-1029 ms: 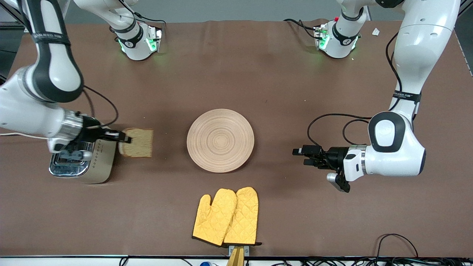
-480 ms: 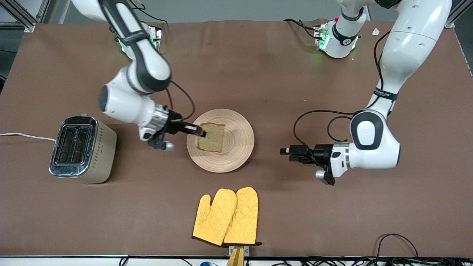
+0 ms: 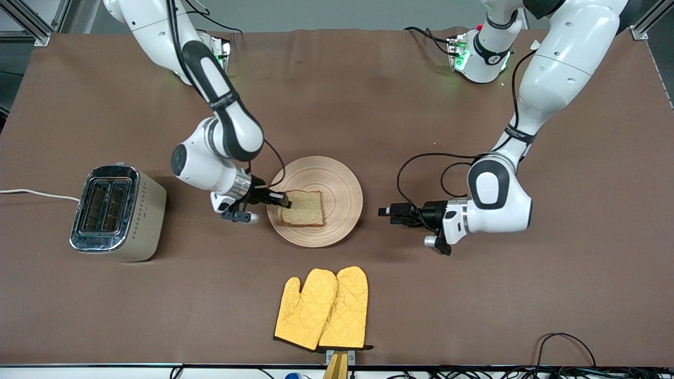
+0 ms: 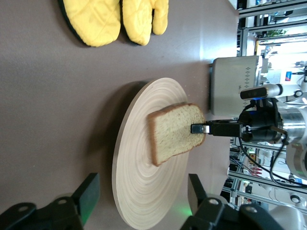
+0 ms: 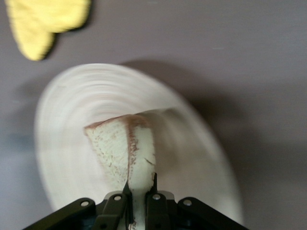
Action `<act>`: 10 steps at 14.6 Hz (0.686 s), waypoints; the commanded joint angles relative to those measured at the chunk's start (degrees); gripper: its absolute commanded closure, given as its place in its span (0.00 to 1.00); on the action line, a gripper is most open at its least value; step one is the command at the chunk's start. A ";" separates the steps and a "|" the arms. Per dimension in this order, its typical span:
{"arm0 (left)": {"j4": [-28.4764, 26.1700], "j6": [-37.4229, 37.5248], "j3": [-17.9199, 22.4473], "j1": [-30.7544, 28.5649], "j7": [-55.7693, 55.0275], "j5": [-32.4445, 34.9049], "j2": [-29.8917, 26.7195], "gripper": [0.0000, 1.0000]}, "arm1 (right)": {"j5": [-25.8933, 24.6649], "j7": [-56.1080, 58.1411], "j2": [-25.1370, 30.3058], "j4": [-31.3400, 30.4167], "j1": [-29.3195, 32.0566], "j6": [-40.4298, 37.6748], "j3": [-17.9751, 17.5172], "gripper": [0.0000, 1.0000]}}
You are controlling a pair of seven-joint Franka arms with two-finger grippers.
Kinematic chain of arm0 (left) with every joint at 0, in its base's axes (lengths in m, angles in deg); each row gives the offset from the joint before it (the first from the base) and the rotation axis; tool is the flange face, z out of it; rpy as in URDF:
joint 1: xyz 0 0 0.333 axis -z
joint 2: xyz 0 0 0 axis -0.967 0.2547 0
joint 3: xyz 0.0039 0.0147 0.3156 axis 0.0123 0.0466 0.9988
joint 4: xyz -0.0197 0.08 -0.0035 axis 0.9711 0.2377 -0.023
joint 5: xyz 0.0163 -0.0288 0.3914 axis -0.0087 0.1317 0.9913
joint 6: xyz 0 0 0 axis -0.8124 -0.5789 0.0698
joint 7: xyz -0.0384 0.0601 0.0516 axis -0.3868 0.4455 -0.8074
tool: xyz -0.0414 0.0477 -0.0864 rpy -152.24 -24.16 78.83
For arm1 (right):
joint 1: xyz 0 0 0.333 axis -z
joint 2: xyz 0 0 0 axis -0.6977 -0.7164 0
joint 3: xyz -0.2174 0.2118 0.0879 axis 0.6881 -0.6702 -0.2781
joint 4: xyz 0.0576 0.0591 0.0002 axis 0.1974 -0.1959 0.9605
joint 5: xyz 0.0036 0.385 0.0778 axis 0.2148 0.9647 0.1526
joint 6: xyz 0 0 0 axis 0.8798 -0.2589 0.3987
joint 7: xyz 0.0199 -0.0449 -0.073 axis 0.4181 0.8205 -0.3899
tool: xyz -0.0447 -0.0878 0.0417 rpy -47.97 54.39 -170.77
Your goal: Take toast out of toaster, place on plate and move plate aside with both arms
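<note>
The toast [image 3: 303,208] is a light brown slice with a darker crust. My right gripper [image 3: 281,200] is shut on one edge of it and holds it tilted over the round beige plate [image 3: 342,189], low against the wood. In the right wrist view the toast [image 5: 120,143] stands between the fingers of that gripper [image 5: 140,191], with the plate [image 5: 62,139] below. My left gripper [image 3: 387,212] is open and empty, well above the table beside the plate's rim toward the left arm's end. The left wrist view shows its open gripper [image 4: 142,177], the plate [image 4: 144,201], the toast [image 4: 172,134] and the right gripper [image 4: 199,128].
A silver toaster [image 3: 117,212] stands toward the right arm's end of the table, its cord [image 3: 31,193] running off the edge. Two yellow oven mitts [image 3: 322,308] lie nearer to the front camera than the plate. The tabletop is brown.
My right gripper carried the toast from beside the toaster to over the plate and lowered it. My left gripper moved closer to the plate's rim.
</note>
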 commanded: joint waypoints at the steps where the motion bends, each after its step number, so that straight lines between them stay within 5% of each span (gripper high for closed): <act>1: -0.55 -1.64 -0.27 1.08 3.32 -1.60 1.63 0.29 | 1.47 2.49 2.34 -4.09 2.90 -1.22 -0.41 0.00; 8: -0.55 -1.64 -0.27 2.40 8.52 -6.08 5.24 0.33 | 0.85 0.38 7.26 -6.03 4.41 -6.40 0.73 0.00; 10: -0.29 -1.81 -0.27 3.45 8.52 -6.26 5.85 0.36 | -4.47 -3.64 8.57 -4.28 4.15 -11.04 4.40 0.00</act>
